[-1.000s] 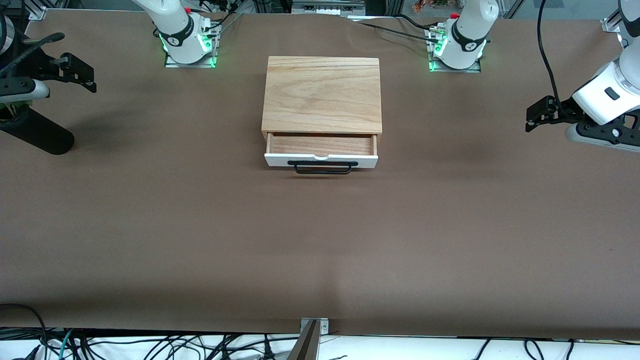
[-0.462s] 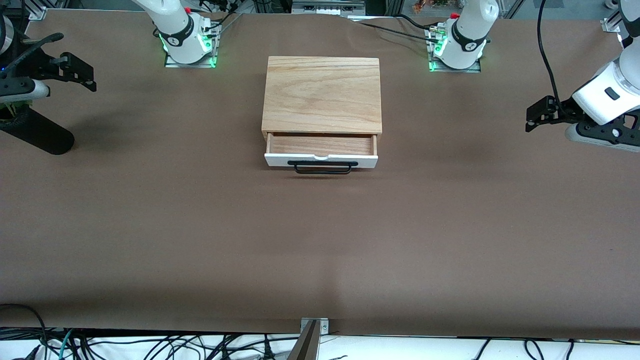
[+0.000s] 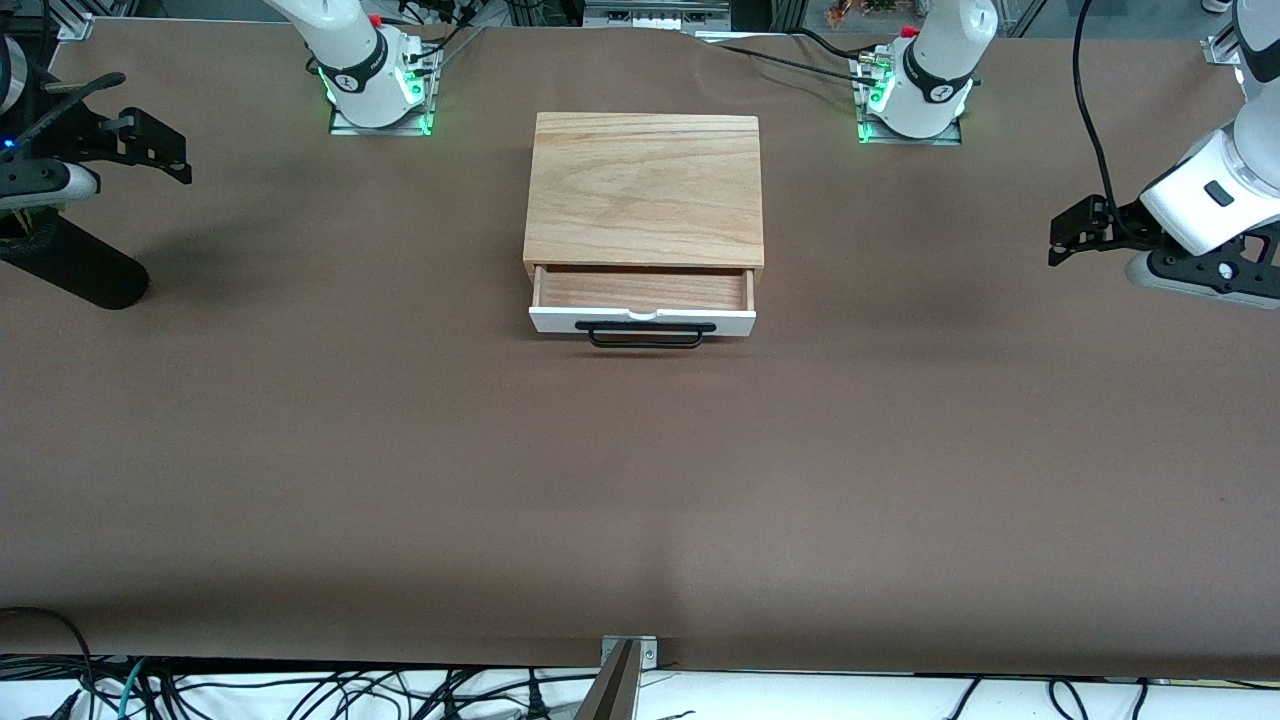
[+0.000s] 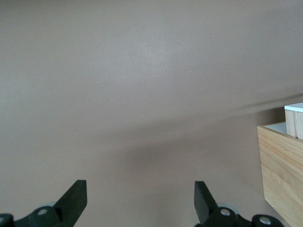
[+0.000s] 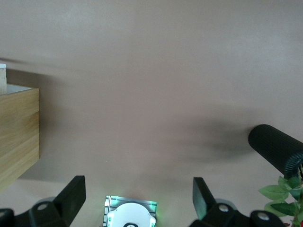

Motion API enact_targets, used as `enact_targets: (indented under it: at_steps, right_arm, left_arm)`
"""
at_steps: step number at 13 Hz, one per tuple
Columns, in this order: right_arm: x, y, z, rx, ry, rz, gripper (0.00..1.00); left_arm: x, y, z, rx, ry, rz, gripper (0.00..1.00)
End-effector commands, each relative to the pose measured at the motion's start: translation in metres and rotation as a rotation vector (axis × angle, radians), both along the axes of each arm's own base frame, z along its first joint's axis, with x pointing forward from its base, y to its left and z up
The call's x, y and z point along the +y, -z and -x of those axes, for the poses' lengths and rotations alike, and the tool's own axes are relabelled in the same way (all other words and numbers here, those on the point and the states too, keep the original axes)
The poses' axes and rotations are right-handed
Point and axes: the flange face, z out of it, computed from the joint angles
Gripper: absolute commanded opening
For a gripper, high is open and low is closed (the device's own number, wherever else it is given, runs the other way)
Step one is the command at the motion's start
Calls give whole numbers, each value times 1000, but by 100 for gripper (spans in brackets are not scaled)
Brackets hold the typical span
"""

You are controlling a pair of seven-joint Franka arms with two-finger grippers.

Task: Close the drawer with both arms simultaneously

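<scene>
Front view shows drawer [image 3: 642,300] pulled out, wrist views only box [image 4: 282,166] corners

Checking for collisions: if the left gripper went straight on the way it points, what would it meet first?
Probably only the bare table: the left gripper faces it, with the oak box off to one side.

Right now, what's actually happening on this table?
Nothing is being handled yet. The drawer of the oak box is pulled partly out, its black handle facing the front camera. The left gripper hangs open over the left arm's end of the table, the right gripper open over the right arm's end. Neither touches the drawer.
</scene>
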Motion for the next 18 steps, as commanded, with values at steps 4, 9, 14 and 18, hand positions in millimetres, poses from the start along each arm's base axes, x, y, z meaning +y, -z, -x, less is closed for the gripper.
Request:
enact_targets:
  at_steps: [4,9,14,18]
  right_arm:
    - [4,-1,6,15,-24,-70,100]
    - [7,-1,6,15,-31,-61,100]
    - [7,-1,6,17,-33,-58,100]
    - [8,4,4,26,-63,-74,100]
  left_arm:
    - [-5,-3,1,7,14,10,100]
    - [-19,2,-2,23,6,134,100]
    - [-37,32,-16,90,-32,346,100]
    - [-61,61,-28,162,-61,521,100]
